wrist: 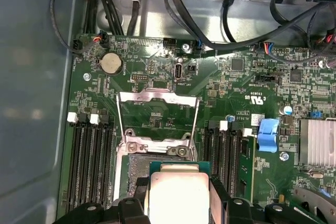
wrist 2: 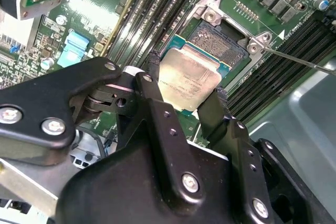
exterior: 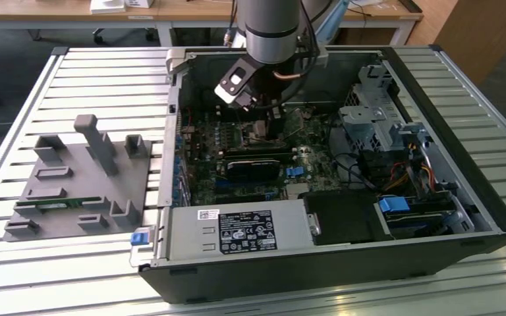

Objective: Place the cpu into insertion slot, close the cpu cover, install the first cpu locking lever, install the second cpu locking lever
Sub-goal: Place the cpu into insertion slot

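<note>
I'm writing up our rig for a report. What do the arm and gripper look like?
The arm is a smooth silver-grey tube with a black-and-white block at the wrist and dark cables alongside. The gripper is matte black, its angular linked fingers studded with silver screws.

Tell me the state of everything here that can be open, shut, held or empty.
gripper: shut on the cpu
cpu: held between the fingers, not seated in the socket
socket: empty and uncovered
cover: swung open
case: open, its inside exposed
</note>
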